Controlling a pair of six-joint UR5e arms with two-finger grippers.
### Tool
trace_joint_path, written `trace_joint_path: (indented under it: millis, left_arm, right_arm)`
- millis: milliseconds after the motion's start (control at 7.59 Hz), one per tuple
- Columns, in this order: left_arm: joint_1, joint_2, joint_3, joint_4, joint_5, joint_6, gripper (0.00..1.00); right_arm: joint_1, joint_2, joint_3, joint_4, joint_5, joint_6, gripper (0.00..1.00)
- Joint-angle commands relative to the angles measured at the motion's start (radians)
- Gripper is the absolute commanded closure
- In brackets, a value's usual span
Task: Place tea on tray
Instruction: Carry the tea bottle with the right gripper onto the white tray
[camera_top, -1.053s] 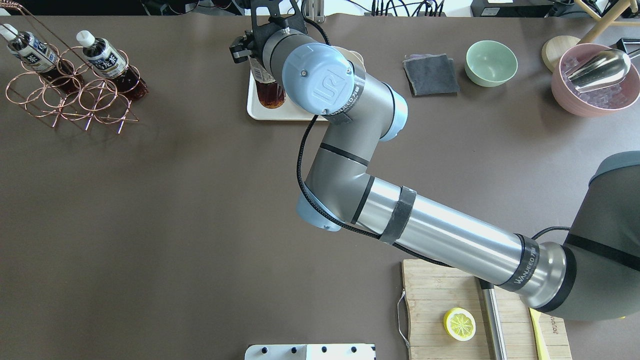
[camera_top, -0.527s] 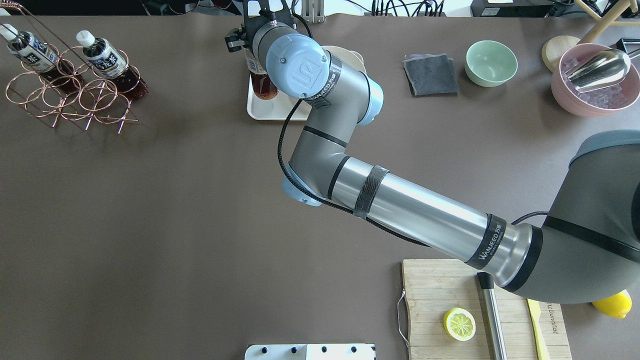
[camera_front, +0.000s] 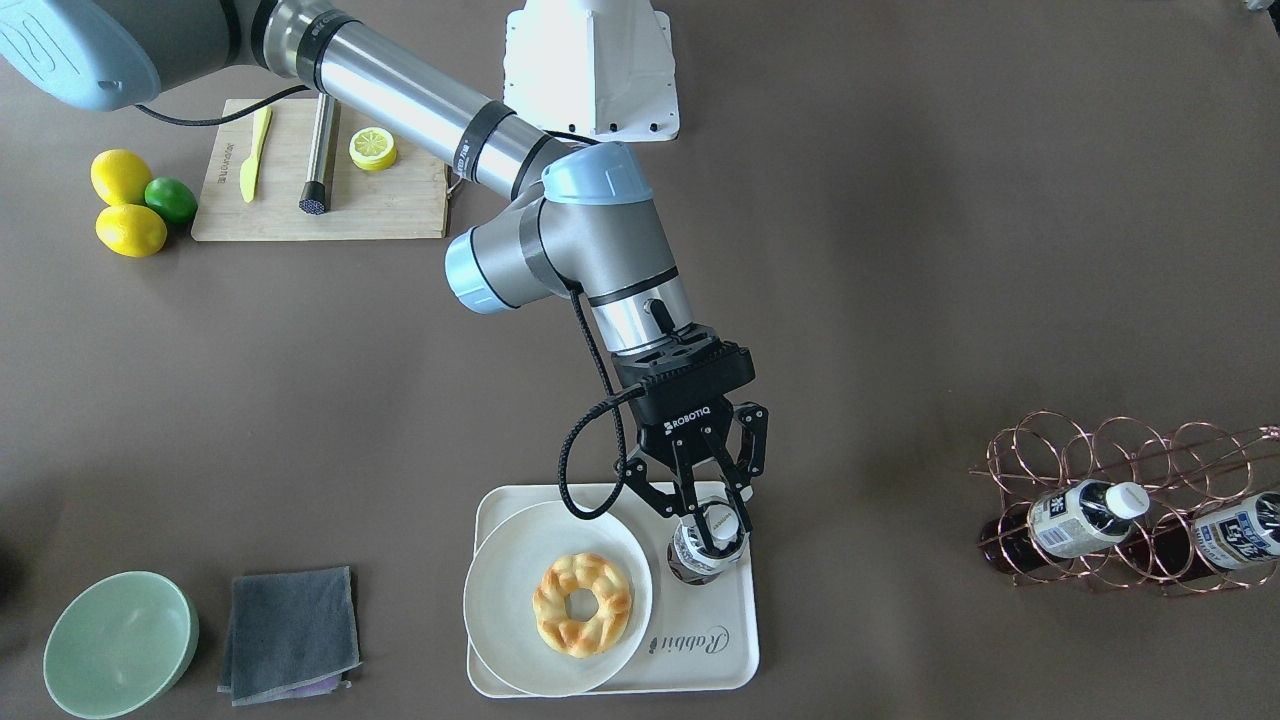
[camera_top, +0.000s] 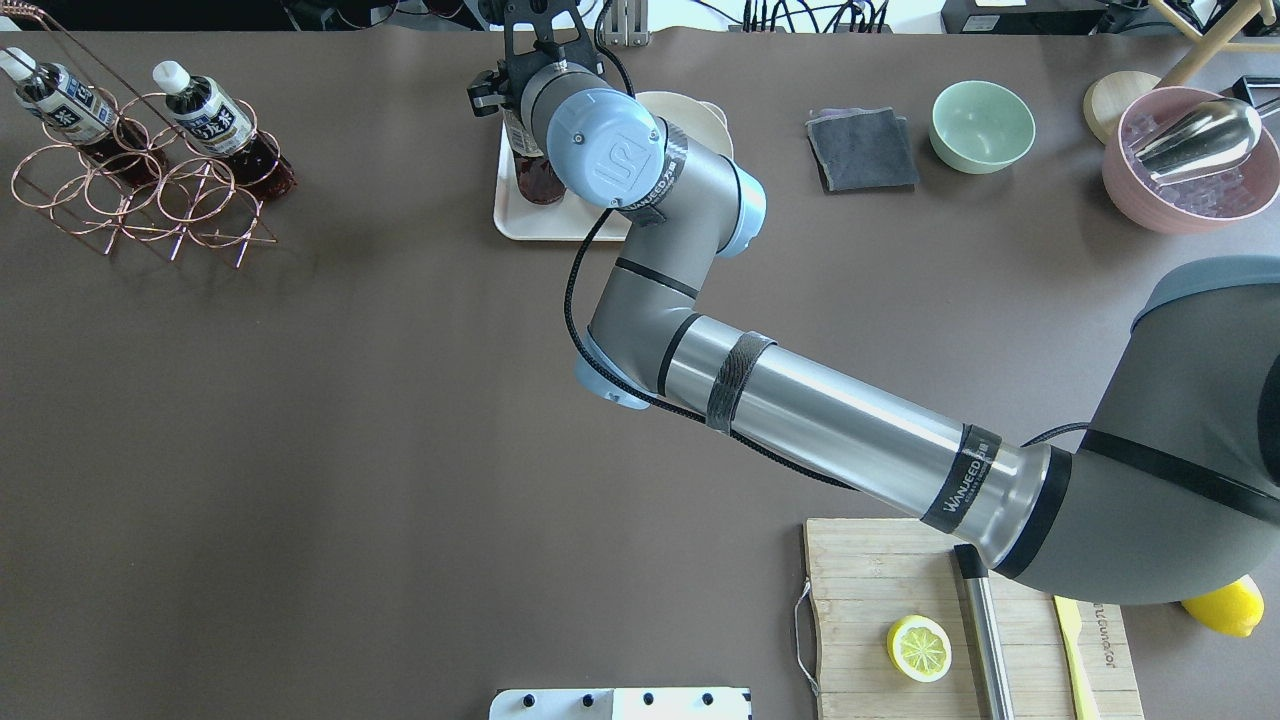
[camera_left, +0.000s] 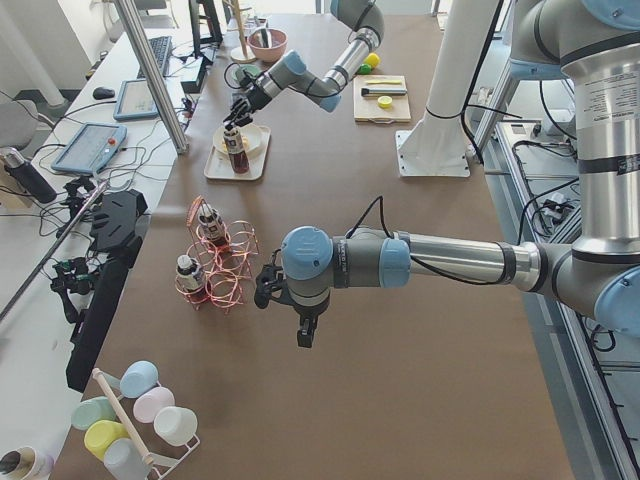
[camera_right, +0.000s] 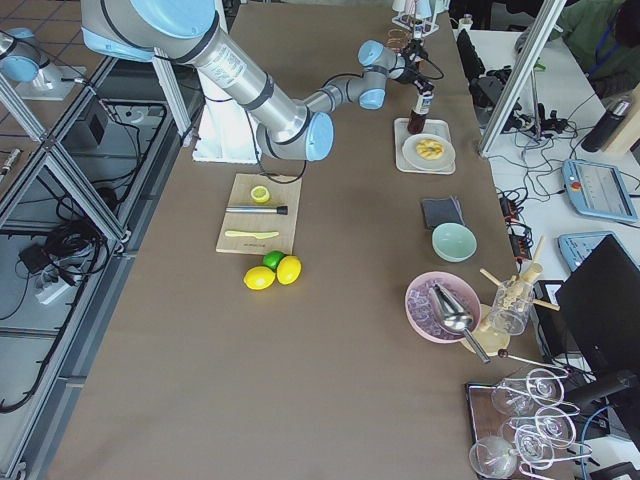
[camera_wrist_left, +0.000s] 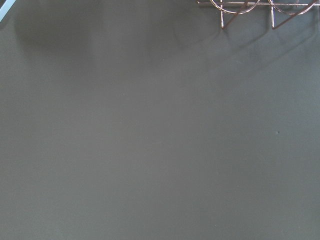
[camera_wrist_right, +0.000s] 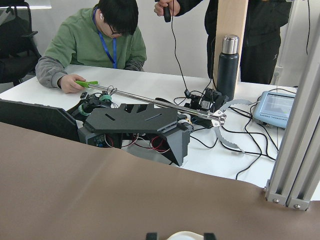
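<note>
The tea (camera_front: 700, 556), a small bottle of dark liquid with a white cap, stands upright on the cream tray (camera_front: 722, 640) beside the plate. My right gripper (camera_front: 715, 520) points down at a slant, shut on the tea at its cap and neck. The bottle also shows in the overhead view (camera_top: 540, 180), mostly hidden under the wrist. The right wrist view shows only the cap's top between the fingertips. My left gripper (camera_left: 265, 292) hangs over bare table near the wire rack, and I cannot tell whether it is open or shut.
A round plate (camera_front: 500, 590) with a doughnut (camera_front: 582, 603) fills the tray's other side. A copper wire rack (camera_front: 1130, 450) holds two more bottles. A grey cloth (camera_front: 290, 630), a green bowl (camera_front: 120, 640) and a cutting board (camera_front: 400, 210) lie farther off.
My right arm has brought the tea from tilted to upright and set it lower over the tray. The wrist has moved slightly toward the table's far edge.
</note>
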Motion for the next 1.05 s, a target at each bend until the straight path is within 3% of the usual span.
trace_joint_path:
  millis: [0,132,395,527,658,922]
  left_arm:
    - [0.0,-0.001,0.002,0.0,0.0,0.0,0.01]
    - [0.0,-0.001,0.002,0.0,0.0,0.0,0.01]
    - [0.0,0.0,0.005,0.0,-0.002,0.0,0.01]
    - [0.0,0.0,0.005,0.002,-0.006,0.0,0.01]
    - [-0.002,0.012,-0.001,0.002,-0.008,0.0,0.01]
    - [-0.009,0.012,-0.004,0.002,-0.01,0.0,0.01]
  right_arm:
    - [0.001,0.006,-0.001,0.004,0.0,-0.001,0.44]
    - [0.001,0.015,0.0,0.004,-0.001,0.002,0.01]
    - [0.01,0.018,0.019,0.003,0.008,0.044,0.0]
    - [0.036,0.02,0.052,-0.016,0.058,0.054,0.0]
    - [0.085,0.018,0.113,-0.083,0.165,0.075,0.0]
    - [0.148,-0.047,0.321,-0.261,0.346,0.147,0.0]
